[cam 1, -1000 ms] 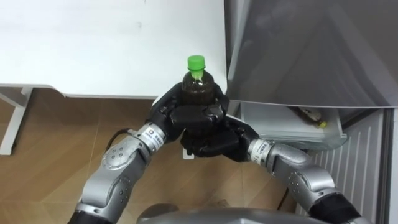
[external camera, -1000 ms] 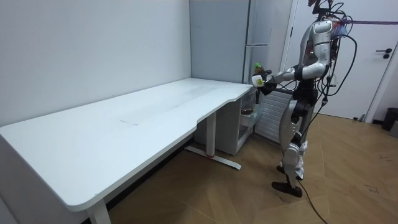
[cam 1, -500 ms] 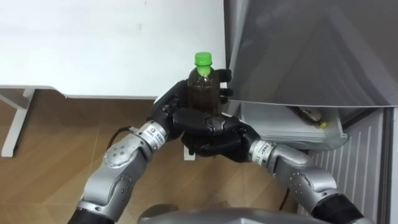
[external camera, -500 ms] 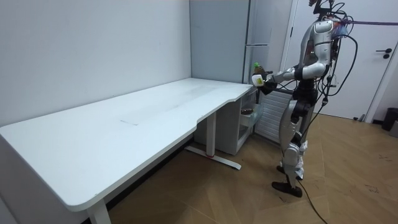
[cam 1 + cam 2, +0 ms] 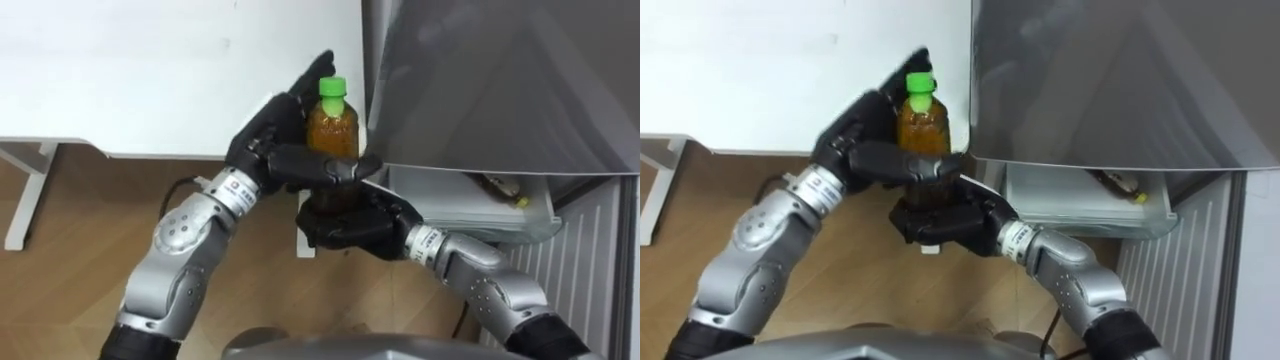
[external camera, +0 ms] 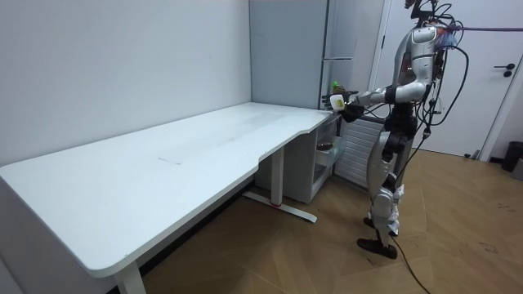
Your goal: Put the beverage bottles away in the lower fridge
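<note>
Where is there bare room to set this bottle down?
The white table, left of the bottle, is bare right up to its edge by the grey fridge front. The open drawer is bare at its near left; an item lies at its back right. It is crowded around the bottle, gripped by left hand and right hand.

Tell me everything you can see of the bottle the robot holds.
The bottle is clear plastic, filled with brown drink and closed by a green cap. It is upright in the air, near the corner of the white table and the grey fridge front. The left hand wraps its middle; the right hand grips its lower part.
</note>
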Robot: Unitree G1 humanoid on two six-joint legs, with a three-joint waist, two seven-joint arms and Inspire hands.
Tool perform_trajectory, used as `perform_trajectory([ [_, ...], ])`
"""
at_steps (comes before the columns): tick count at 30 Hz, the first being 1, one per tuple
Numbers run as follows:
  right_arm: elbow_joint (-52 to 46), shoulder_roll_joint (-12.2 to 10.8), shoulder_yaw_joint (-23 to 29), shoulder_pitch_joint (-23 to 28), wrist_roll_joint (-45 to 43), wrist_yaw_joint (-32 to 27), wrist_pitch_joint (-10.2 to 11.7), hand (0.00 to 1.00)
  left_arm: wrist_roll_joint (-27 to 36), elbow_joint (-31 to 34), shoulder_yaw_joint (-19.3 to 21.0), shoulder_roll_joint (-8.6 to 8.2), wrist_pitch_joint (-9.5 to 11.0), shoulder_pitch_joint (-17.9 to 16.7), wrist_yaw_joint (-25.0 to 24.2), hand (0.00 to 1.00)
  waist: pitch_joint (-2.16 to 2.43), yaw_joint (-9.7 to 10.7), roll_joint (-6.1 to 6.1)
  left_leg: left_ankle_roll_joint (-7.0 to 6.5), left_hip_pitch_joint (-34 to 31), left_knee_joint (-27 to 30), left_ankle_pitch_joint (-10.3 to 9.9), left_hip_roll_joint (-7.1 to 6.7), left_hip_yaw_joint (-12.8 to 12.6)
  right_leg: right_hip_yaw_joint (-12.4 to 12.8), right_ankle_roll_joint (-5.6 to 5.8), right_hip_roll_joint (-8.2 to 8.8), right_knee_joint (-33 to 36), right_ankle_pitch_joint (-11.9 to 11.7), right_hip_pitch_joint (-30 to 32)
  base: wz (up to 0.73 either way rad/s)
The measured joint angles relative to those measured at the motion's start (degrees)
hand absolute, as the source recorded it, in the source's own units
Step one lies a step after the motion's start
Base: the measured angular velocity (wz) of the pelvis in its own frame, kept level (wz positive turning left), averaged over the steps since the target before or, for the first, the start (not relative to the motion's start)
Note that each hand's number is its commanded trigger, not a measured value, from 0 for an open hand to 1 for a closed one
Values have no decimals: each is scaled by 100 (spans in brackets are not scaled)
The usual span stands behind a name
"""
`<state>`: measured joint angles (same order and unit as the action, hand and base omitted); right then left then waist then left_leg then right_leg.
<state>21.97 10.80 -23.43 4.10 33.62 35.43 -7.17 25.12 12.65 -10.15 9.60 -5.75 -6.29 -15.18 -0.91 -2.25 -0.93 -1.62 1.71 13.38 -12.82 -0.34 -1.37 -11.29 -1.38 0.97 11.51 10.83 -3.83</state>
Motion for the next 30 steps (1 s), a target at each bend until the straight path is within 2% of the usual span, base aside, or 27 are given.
perform_trajectory([
  [3, 0, 0, 12, 39, -2, -1, -54, 100, -146, 315, 175, 2, 115, 15, 127, 0, 4, 5, 9, 0, 10, -7, 0, 1, -12, 3, 1, -8, 1, -1, -5, 0],
  [7, 0, 33, 81, 42, -1, 2, -50, 100, -496, 611, 387, 14, 160, 21, 287, 0, 13, -33, 54, 0, 65, 2, 0, 2, -14, 17, 0, -6, 2, -2, -30, 0],
  [12, 0, 46, 597, 141, -39, -14, -41, 100, -989, 783, 1025, -10, 339, 168, 886, 0, 8, -140, 207, 0, 90, -7, 0, -1, 23, 13, 0, -24, 5, -2, -50, 1],
  [14, 0, 35, 720, 192, -52, -14, -38, 100, -1074, 952, 1244, -19, 394, 169, 1128, 0, 6, -168, 229, 0, 106, -17, 0, -2, 33, 7, 0, -25, 3, -2, -79, 0],
  [16, 0, 39, 805, 259, -52, -10, -29, 100, -1069, 1104, 1443, -19, 554, 176, 1347, 0, 6, -185, 230, 0, 152, -38, 1, 3, 30, 13, 0, -17, 4, -1, -87, -3],
  [18, 0, 55, 937, 409, -52, -12, -26, 100, -1066, 1179, 1621, -18, 781, 184, 1681, 0, 7, -289, 230, 0, 212, -72, 1, 10, -8, 20, 0, -8, 5, -1, -124, -8],
  [20, -1, 73, 989, 435, -52, -20, -26, 100, -1118, 1180, 1835, -2, 838, 184, 1922, 0, 6, -307, 227, 0, 203, -73, 1, 7, -4, 14, 1, -13, 2, -1, -122, 0],
  [23, -1, 64, 1142, 523, -101, -21, -17, 100, -1239, 1180, 2263, 6, 860, 185, 2343, 0, 13, -438, 210, 0, 232, -79, 1, 4, -16, 37, 1, -3, 2, 0, -120, -1],
  [27, -2, 27, 1207, 650, -508, -22, -18, 100, -1287, 1142, 2786, 8, 995, 185, 2970, 0, 24, -595, 150, 0, 308, -81, 1, 2, -9, 39, 2, -3, -14, 1, -212, 0],
  [30, -3, -10, 1324, 707, -674, -25, -19, 100, -1223, 951, 3145, 18, 1107, 184, 3354, 0, 29, -649, 149, -1, 304, -83, 1, -12, -5, 38, 4, -8, -80, 0, -239, 0],
])
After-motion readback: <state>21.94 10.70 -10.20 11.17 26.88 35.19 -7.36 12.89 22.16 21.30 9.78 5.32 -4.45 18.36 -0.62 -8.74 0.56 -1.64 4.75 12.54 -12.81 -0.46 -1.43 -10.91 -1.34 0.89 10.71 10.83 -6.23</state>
